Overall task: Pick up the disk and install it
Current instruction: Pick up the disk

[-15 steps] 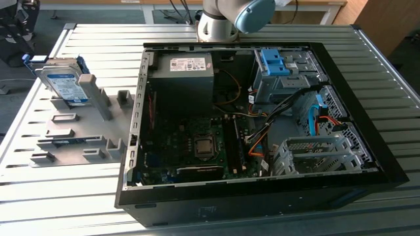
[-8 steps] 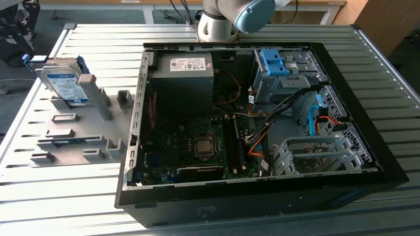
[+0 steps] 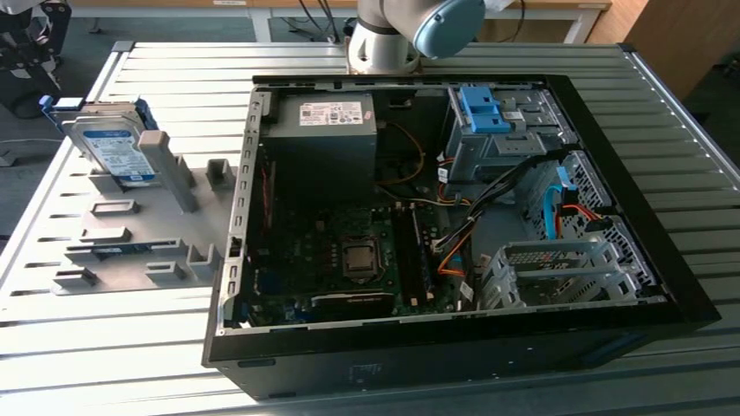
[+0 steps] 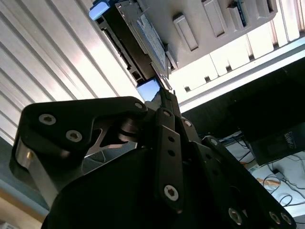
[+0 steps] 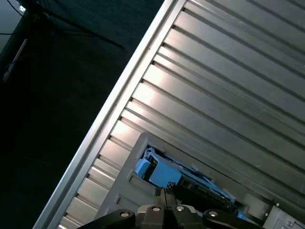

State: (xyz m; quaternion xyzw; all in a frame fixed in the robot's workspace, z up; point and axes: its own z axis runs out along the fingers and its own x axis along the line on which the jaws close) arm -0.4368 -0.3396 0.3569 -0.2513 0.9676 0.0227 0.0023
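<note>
Zero steps done, I judge: the disk [image 3: 113,146] stands on edge in the grey rack [image 3: 116,253] on the worktop [image 3: 104,364], outside the computer case [image 3: 463,368]; my end effector [image 4: 165,94] is clenched empty, short of it.

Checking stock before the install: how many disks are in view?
1. The disk stands in the grey rack at the exterior view's left, outside the case. Others may be hidden inside the case.

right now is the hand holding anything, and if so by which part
Nothing is held. The hand is shut on nothing; the disk stands on edge in the grey rack beside the computer case, ungripped.
</note>
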